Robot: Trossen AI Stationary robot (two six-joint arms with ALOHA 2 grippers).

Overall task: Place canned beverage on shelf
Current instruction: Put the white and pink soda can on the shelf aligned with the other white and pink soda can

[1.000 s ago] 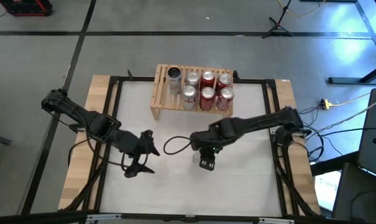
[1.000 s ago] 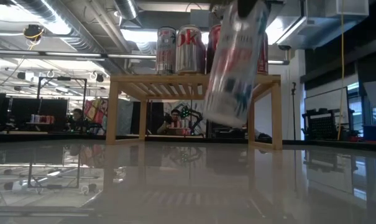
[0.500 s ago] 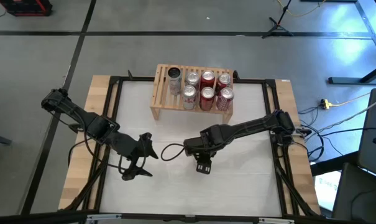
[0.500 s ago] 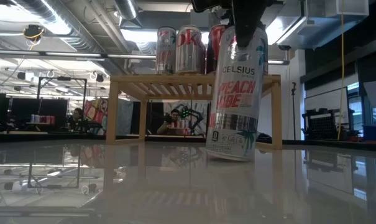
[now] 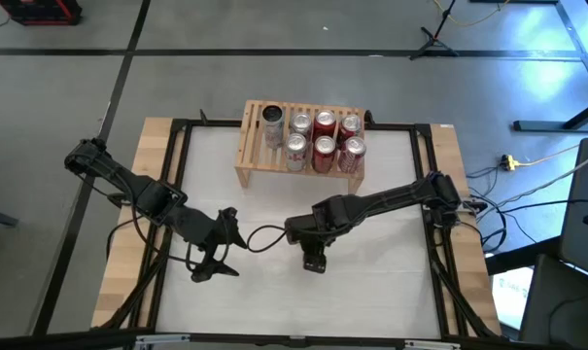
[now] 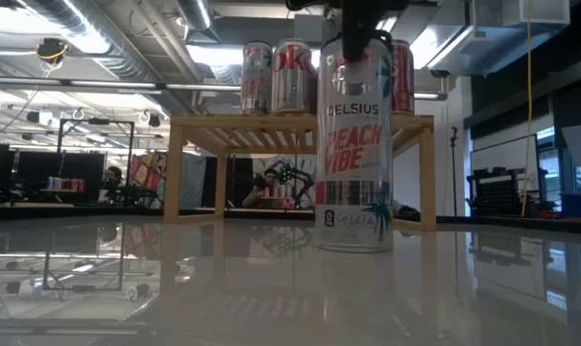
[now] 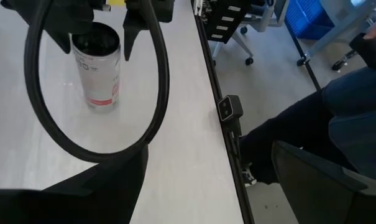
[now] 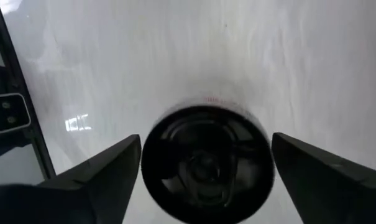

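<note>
Near the middle of the white desk [image 5: 371, 292], a tall Celsius can [image 6: 354, 144] stands upright, well in front of the shelf [image 5: 252, 146]. Directly over it hangs the right tool [image 5: 314, 261], its fingers [image 8: 100, 180] spread wide on either side of the can's top with a gap on both sides, so nothing is gripped. At the far edge of the desk, the light-wood shelf carries seven cans [image 5: 324, 124] on its slatted top, one dark-topped at the left, the others silver and red. To the left of the Celsius can, high over the desk, the left tool [image 5: 208, 264] waits with its fingers apart and empty.
</note>
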